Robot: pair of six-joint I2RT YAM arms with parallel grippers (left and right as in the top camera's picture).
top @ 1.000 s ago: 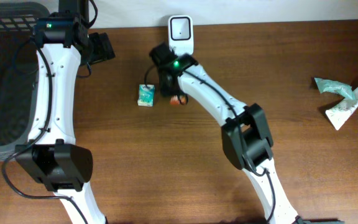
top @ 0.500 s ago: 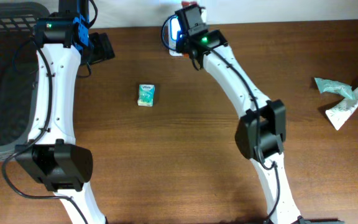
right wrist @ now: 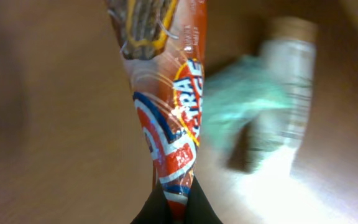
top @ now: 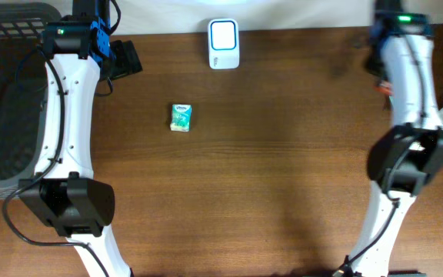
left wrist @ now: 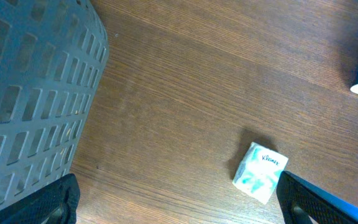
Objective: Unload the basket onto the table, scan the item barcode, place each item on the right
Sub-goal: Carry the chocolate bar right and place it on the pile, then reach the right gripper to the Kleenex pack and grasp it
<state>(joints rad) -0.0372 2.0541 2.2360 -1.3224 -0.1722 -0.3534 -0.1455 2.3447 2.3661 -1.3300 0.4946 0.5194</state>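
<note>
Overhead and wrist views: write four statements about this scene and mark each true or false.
1. The right gripper is shut on a red-orange plastic snack wrapper. True.
2. The small teal-and-white tissue pack lies inside the dark grey mesh basket. False: it lies on the brown wooden table.
3. The left gripper holds the tissue pack. False: it is open and empty.
4. The white barcode scanner stands at the table's far edge. True.

Orange, red and blue wrapper [right wrist: 179,112], teal-white packet [left wrist: 260,173], grey lattice basket [left wrist: 30,93], brown table [left wrist: 197,93]
</note>
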